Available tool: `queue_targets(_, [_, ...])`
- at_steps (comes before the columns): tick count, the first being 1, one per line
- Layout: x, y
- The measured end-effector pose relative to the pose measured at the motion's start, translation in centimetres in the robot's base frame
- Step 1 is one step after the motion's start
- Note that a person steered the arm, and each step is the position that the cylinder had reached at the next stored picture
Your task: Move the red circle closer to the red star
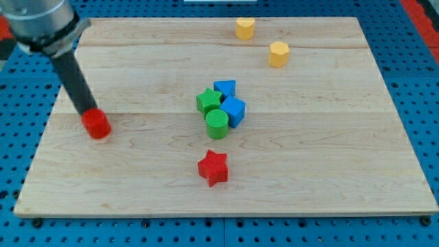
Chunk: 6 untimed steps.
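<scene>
The red circle (97,124) is a short, squat cylinder of glossy red, round on top and smooth on its side. It sits near the view's left edge of the bench (329,171), about halfway down the board. My tip (89,111) rests at the circle's upper-left rim, touching it or just beside it; I cannot tell which. I have no fingers here, only a straight dark rod, so nothing is held and nothing can open or close.

The red star (213,167) lies well apart from the circle, towards the view's bottom centre. It is the same bright red, with blunt points and a flat top face.

Between them, near the middle, four blocks crowd together: a green star (208,100), a green cylinder (217,124) with a finely ribbed top, a blue cube-like block (234,110) and a blue block (225,88) behind it whose shape I cannot make out. They stand touching or nearly so.

Two yellow blocks sit near the view's top right, one (245,28) close to the far edge, the other (278,53) a little below and to its right. The first looks heart-shaped, the second many-sided.

The bench is pale wood with long grain lines, lying on a blue perforated surface (20,219).
</scene>
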<state>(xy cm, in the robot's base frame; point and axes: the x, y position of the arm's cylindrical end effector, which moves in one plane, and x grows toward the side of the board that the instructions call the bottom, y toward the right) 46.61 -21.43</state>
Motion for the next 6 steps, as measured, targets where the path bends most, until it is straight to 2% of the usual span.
queue_targets(1, [4.9, 5.5])
queue_targets(2, [6.2, 2.2])
queue_targets(3, [10.0, -0.3])
queue_targets(4, [11.1, 2.5])
queue_targets(5, [11.0, 8.3])
queue_targets(6, [10.5, 11.5])
